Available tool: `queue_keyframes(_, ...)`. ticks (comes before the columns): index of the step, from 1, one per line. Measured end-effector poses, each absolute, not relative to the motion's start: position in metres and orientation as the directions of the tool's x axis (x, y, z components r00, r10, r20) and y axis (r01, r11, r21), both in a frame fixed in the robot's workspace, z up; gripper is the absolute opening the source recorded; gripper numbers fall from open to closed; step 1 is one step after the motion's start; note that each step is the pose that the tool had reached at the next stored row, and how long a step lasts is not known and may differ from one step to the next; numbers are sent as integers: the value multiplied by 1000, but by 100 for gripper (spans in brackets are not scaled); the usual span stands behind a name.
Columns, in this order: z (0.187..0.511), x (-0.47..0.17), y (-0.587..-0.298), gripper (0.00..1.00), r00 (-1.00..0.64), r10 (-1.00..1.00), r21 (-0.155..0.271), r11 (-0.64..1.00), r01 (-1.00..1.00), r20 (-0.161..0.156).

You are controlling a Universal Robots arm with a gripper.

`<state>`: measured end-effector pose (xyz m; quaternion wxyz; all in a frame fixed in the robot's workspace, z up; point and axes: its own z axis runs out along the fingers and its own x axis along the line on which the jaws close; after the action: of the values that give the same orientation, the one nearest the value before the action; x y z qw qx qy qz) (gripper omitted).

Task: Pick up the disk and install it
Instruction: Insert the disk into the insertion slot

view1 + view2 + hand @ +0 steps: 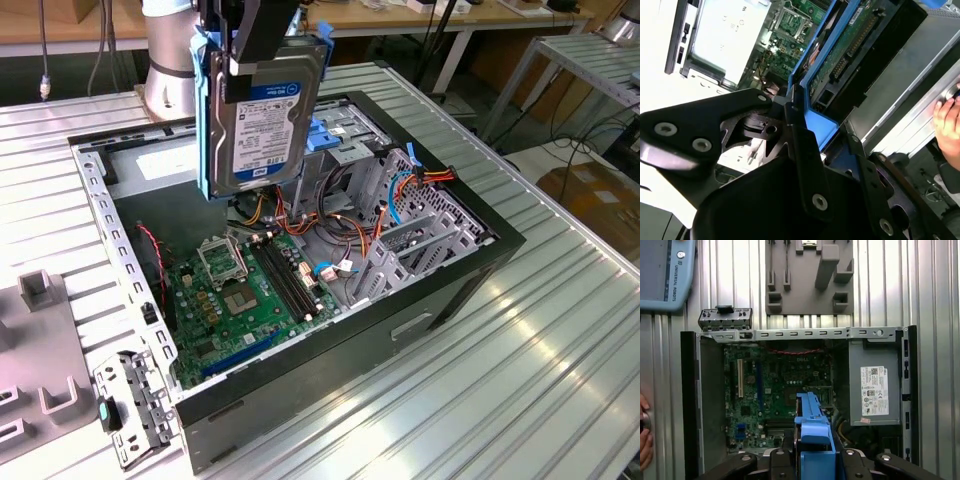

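The jaws of the gripper (258, 55) are clamped on the upper end of the disk (268, 130). The disk hangs on edge, label outward, above the open computer case (440, 292). It sits higher than the case's motherboard (250, 295) and near its grey power supply (874, 390).

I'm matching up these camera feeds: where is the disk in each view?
Exterior view: the disk hangs label-out above the open case, upper middle.
Second wrist view: the disk shows its circuit side, edged by its blue rail.
First wrist view: the disk is edge-on, blue rail over the motherboard.
Shared landmark: the green motherboard.
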<state>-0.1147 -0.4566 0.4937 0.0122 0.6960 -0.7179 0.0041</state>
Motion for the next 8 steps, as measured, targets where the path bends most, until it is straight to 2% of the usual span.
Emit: queue_keyframes(8,492,-108,-482,37,-31,-999,11,31,-999,29)
